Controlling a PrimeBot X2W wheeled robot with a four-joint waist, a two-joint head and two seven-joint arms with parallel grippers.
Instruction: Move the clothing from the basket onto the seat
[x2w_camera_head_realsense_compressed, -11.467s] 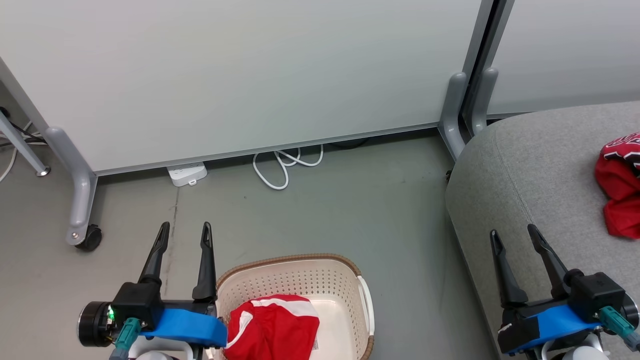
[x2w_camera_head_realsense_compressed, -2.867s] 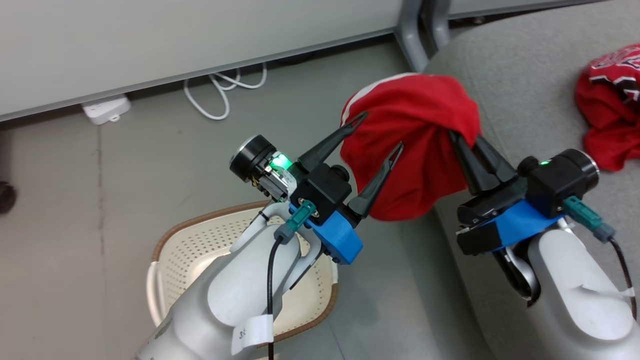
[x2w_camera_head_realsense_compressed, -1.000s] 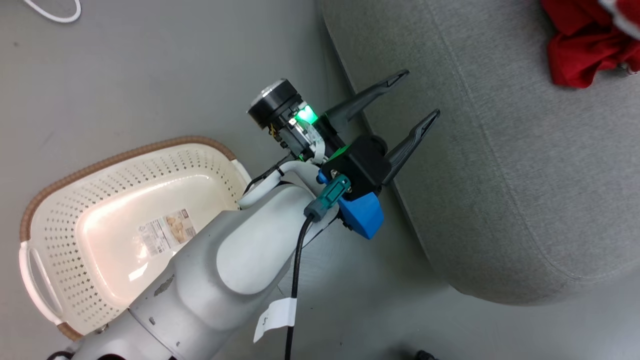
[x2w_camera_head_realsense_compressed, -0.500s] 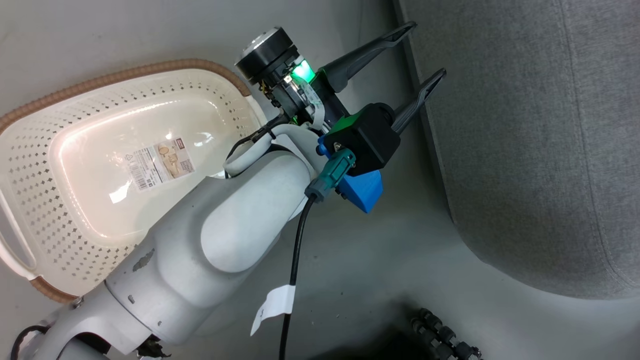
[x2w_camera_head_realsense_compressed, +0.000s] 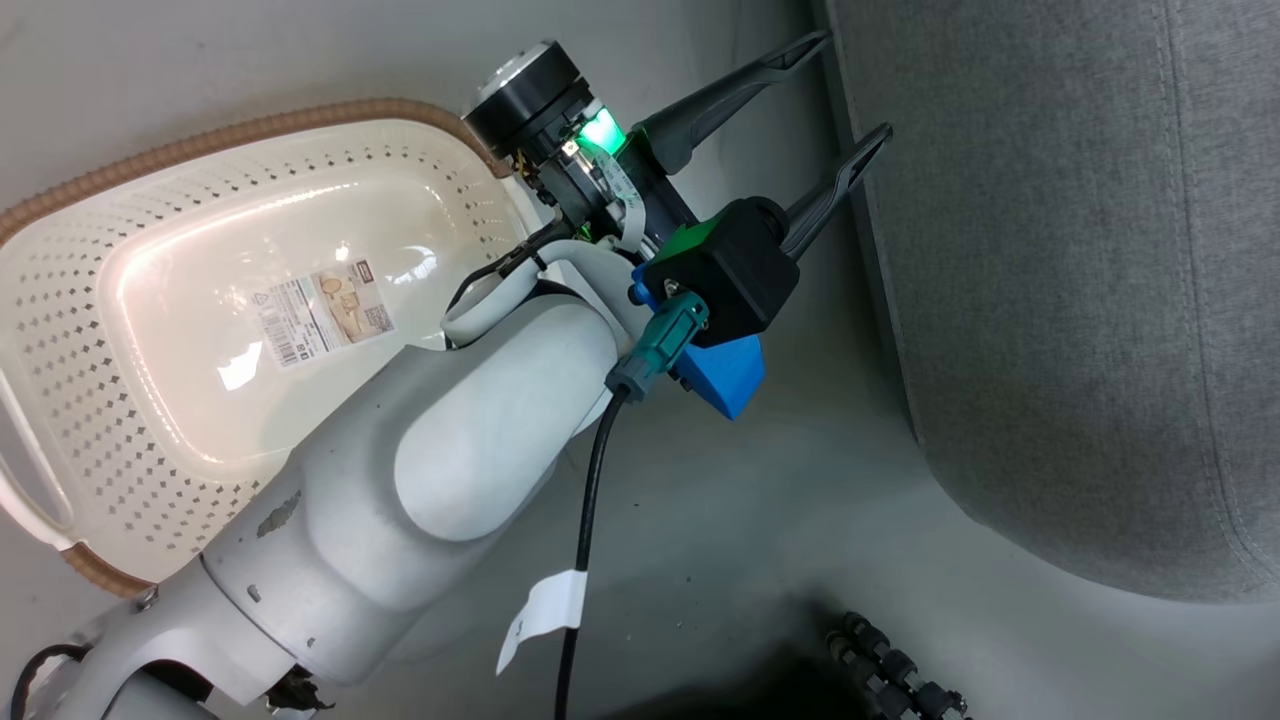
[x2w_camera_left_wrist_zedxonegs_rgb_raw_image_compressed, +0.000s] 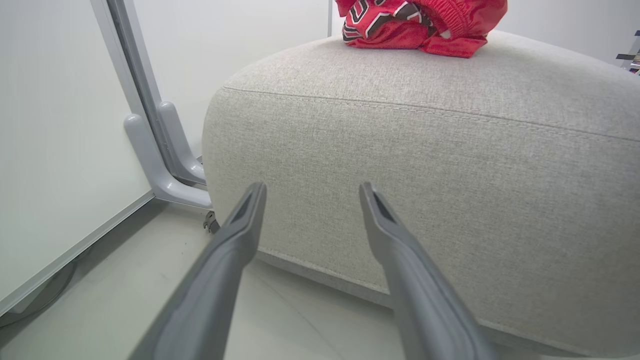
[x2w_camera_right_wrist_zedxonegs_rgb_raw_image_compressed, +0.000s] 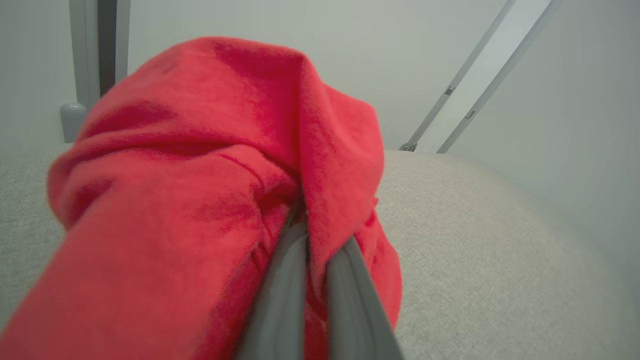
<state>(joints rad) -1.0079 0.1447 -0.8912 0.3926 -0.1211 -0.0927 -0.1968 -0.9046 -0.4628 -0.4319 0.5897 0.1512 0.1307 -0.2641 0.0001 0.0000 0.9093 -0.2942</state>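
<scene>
Clothing (x2w_camera_right_wrist_zedxonegs_rgb_raw_image_compressed: 190, 165) here is judged light, limp and non-fragile. It drapes, so take hold by pinching a gathered fold deep between the fingers, not a single loose edge.

Head view: the basket (x2w_camera_head_realsense_compressed: 250, 125) sits on the floor with its bottom bare apart from a paper label (x2w_camera_head_realsense_compressed: 320, 315). The left gripper (x2w_camera_head_realsense_compressed: 855, 84) is released, jaws spread and holding nothing, just beside the side wall of the seat (x2w_camera_head_realsense_compressed: 1050, 250).

Left wrist view: the spread fingers point at the seat's side. The jersey (x2w_camera_left_wrist_zedxonegs_rgb_raw_image_compressed: 400, 22), with black white-edged lettering, lies bunched on the seat top.

Right wrist view: the right gripper (x2w_camera_right_wrist_zedxonegs_rgb_raw_image_compressed: 312, 250) is clenched on a fold of the red piece. The fabric mounds over and around both fingers, above the seat top; whether it touches the seat cannot be told. Cloth wrapped this way may cling when the jaws part, so a clean drop is not assured.
</scene>
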